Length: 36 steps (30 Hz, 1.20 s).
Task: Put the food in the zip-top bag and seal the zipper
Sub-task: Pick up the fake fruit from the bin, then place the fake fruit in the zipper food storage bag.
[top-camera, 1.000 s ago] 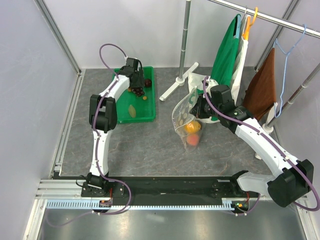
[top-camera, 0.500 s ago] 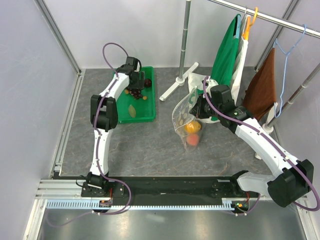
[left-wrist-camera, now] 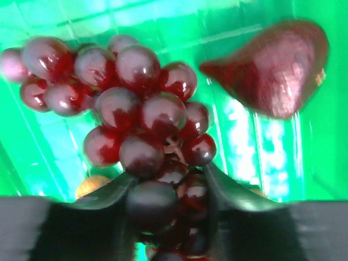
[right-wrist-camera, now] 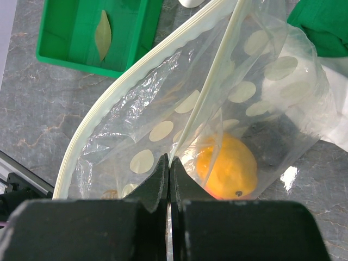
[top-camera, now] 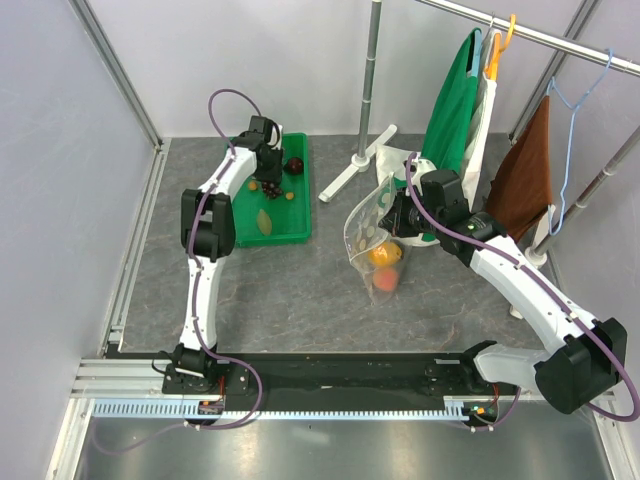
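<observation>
Over the green tray (left-wrist-camera: pixel 261 163), my left tool (left-wrist-camera: pixel 166 190) clasps the grape bunch (left-wrist-camera: pixel 147 125) at its near end. It looks light, knobbly and glossy, so it may slip. My right tool (right-wrist-camera: pixel 169 168) pinches shut on the floppy zip-top bag (right-wrist-camera: pixel 163 130).

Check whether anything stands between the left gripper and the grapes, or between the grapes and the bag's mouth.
Only the clothes rack's foot does, in part. The left gripper straddles the grapes in the green tray, the fig lying off to one side. Bare table and part of the rack's white foot lie between tray and bag, whose mouth the right gripper holds open.
</observation>
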Each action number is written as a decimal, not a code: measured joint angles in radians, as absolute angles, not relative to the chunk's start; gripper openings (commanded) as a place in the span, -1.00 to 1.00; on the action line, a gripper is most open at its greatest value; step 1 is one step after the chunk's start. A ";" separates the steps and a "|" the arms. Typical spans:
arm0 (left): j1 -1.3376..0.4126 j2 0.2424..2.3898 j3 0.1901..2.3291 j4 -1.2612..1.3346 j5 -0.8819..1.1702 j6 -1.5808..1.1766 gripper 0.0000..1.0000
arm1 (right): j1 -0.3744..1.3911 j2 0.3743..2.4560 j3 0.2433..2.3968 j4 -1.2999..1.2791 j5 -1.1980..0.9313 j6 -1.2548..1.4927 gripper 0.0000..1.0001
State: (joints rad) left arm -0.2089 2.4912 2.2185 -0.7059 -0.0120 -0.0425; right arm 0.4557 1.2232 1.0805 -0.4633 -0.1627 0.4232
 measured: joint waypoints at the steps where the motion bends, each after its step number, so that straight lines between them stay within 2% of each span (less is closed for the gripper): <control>1: -0.207 2.482 2.208 -0.709 0.001 -0.043 -0.45 | 0.456 1.223 1.081 -0.463 -0.163 0.423 -1.00; 2: -0.204 2.469 2.192 -0.709 0.016 -0.039 -0.67 | 0.456 1.223 1.081 -0.464 -0.163 0.424 -1.00; 3: -0.202 2.447 2.170 -0.710 0.037 -0.038 -0.79 | 0.456 1.223 1.081 -0.463 -0.164 0.423 -1.00; 5: -0.198 2.405 2.135 -0.716 0.065 -0.039 -0.90 | 0.456 1.223 1.081 -0.464 -0.164 0.423 -1.00; 8: -0.196 2.313 2.082 -0.719 0.105 -0.039 -0.96 | 0.456 1.223 1.081 -0.463 -0.164 0.423 -1.00; 15: -0.197 2.077 1.999 -0.718 0.231 -0.036 -0.96 | 0.456 1.219 1.081 -0.463 -0.164 0.422 -1.00; 27: -0.223 1.709 1.883 -0.771 0.721 -0.041 -0.96 | 0.456 1.186 1.081 -0.464 -0.179 0.413 -1.00; 36: -0.462 1.640 1.857 -0.783 0.920 -0.156 -0.96 | 0.456 1.171 1.081 -0.483 -0.183 0.388 -1.00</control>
State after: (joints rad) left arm -0.4622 1.6402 1.8568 -0.7830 0.9199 -0.1562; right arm 0.4557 1.1706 1.0805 -0.4828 -0.1825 0.3878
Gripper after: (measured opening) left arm 0.269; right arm 0.010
